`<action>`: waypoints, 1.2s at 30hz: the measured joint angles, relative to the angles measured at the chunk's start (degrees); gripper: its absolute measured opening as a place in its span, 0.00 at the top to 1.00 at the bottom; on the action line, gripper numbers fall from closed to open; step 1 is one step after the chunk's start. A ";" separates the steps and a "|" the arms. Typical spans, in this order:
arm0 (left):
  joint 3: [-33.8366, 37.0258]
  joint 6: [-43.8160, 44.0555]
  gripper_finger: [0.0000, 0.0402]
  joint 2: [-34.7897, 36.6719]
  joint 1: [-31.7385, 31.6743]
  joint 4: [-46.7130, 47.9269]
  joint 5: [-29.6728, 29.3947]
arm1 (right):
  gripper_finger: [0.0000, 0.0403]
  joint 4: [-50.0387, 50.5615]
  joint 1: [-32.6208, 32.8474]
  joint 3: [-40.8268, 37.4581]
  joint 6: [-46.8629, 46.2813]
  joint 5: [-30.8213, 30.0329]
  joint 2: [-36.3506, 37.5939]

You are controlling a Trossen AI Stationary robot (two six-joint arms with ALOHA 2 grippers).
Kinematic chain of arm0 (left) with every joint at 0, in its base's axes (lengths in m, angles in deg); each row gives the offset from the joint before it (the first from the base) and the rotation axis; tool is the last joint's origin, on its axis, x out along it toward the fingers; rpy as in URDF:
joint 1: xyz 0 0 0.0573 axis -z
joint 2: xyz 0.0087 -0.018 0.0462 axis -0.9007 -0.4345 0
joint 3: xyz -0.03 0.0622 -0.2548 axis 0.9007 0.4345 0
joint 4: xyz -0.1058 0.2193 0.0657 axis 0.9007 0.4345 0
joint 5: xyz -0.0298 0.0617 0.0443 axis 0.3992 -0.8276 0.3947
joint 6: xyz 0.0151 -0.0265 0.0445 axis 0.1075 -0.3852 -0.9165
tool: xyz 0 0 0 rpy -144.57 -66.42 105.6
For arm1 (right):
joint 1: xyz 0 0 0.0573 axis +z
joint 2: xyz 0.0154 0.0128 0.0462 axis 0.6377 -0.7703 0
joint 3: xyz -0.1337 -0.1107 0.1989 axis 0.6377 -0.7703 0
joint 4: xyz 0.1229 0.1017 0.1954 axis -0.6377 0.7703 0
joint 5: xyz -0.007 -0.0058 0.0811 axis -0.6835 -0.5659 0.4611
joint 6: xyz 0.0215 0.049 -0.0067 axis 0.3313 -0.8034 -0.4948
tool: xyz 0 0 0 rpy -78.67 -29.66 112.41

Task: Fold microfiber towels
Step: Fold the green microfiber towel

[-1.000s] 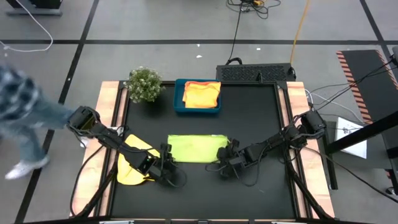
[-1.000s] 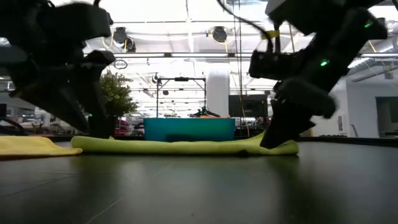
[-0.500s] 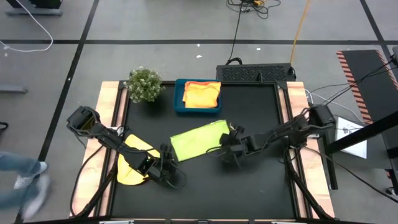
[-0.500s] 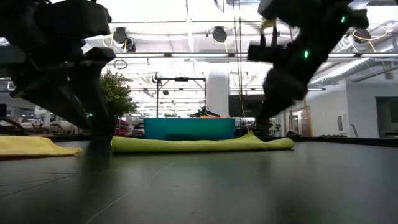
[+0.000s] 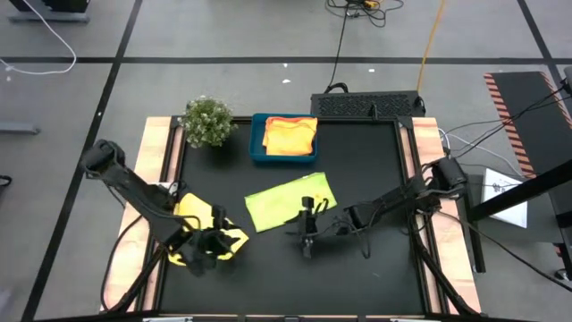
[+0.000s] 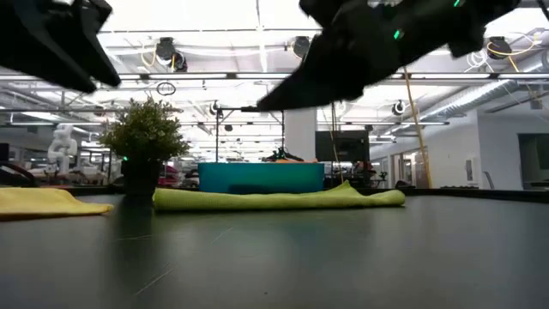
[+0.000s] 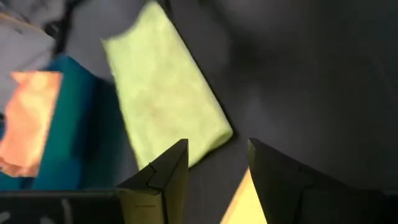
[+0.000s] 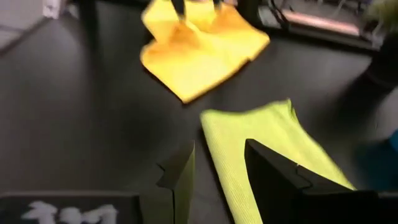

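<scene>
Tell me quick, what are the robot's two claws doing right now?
Left gripper: open, holding nothing, above the yellow towel.
Right gripper: open, holding nothing, beside the lime green towel.

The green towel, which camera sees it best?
The high view: the folded green towel shows whole, lying tilted mid-table. The low view sees only its edge, a flat strip. Each wrist view shows part of it, blurred.

Bright ceiling lamps backlight the low view; both wrist views blur.
</scene>
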 joint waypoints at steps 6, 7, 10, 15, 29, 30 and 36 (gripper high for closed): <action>9.54 -4.58 0.58 8.69 3.67 -13.71 -1.07 | 0.67 -0.10 -2.13 1.05 -4.60 2.04 -2.02; 11.23 -5.37 0.58 10.01 3.78 -16.47 -0.78 | 0.67 -0.04 -2.41 1.26 -4.48 2.84 -2.06; 15.72 -6.46 0.58 13.63 3.71 -23.53 -0.18 | 0.67 -0.06 -2.77 2.41 -2.43 2.78 -2.37; 18.53 -7.40 0.58 17.99 3.03 -31.61 0.17 | 0.67 2.54 -2.70 5.03 1.47 2.91 -3.10; 18.83 -4.09 0.58 17.85 3.03 -32.69 1.12 | 0.67 0.86 -4.53 6.14 2.65 8.74 -10.81; 18.83 -4.09 0.58 17.85 3.03 -32.69 1.18 | 0.67 0.13 -4.65 6.46 3.30 8.78 -11.52; 18.83 -4.26 0.58 17.85 2.62 -32.68 1.20 | 0.67 4.68 -5.02 13.63 5.17 8.72 -14.24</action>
